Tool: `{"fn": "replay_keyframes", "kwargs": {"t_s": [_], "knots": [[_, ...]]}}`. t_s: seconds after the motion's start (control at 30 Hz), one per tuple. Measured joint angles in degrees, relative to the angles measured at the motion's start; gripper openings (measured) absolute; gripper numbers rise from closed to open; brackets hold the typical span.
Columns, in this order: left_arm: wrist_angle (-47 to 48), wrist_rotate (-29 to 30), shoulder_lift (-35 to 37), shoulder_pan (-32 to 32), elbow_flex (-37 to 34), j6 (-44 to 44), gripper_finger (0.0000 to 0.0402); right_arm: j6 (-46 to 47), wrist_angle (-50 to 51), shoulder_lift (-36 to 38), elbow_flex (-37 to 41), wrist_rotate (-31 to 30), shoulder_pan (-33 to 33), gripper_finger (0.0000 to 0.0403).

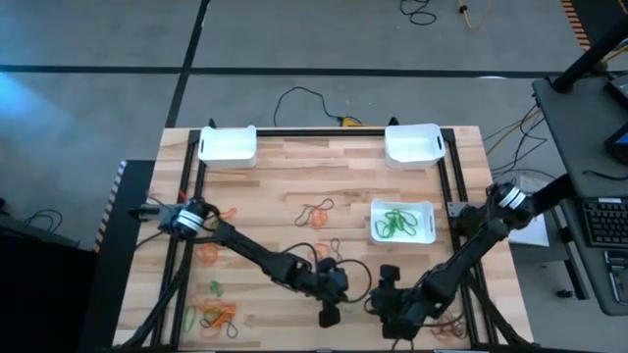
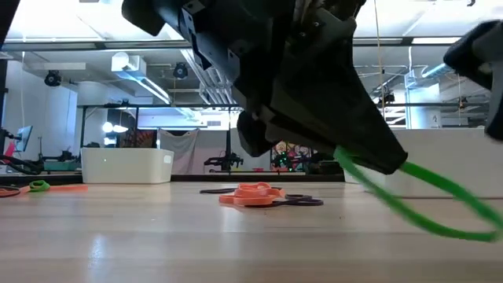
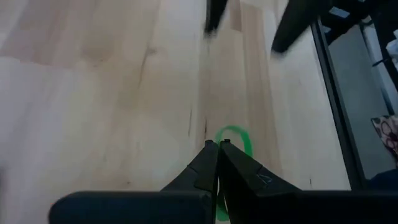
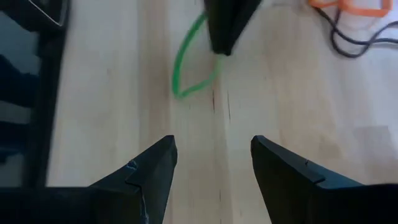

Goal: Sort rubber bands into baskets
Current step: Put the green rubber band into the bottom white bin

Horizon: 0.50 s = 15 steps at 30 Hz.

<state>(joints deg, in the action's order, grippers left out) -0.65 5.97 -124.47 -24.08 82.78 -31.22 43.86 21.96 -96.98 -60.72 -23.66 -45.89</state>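
My left gripper (image 3: 217,144) is shut on a green rubber band (image 3: 235,137) near the table's front middle, and the loop hangs from its tip (image 2: 424,208). In the high view this gripper (image 1: 330,316) sits just left of my right gripper (image 1: 385,284). The right gripper (image 4: 213,155) stands open and holds nothing, facing the held green band (image 4: 189,68). Two white baskets (image 1: 228,144) (image 1: 412,143) stand at the back. A third basket (image 1: 402,205) right of centre holds green bands. Loose orange and dark bands (image 1: 316,212) lie mid-table, and more orange and green ones (image 1: 216,314) at the front left.
A black metal frame (image 1: 192,167) runs round the wooden table. A white paper sheet (image 1: 532,231) lies at the right edge beside the right arm's base. Cables trail on the floor behind. Orange bands (image 2: 251,195) lie ahead in the low view.
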Motion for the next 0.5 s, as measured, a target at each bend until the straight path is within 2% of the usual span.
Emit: {"fn": "replay_keyframes", "kwargs": {"t_s": [0.3,0.5], "knots": [[-0.4,-0.6,0.0,0.1,0.0,2.4,0.0,-1.0,-3.5,-9.8,-5.5,-0.4,4.0,0.0201],[-0.2,-0.7,0.0,-0.2,0.0,3.9,0.0,-1.3,-4.4,-12.0,-6.3,-0.4,5.2,0.0195]]}}
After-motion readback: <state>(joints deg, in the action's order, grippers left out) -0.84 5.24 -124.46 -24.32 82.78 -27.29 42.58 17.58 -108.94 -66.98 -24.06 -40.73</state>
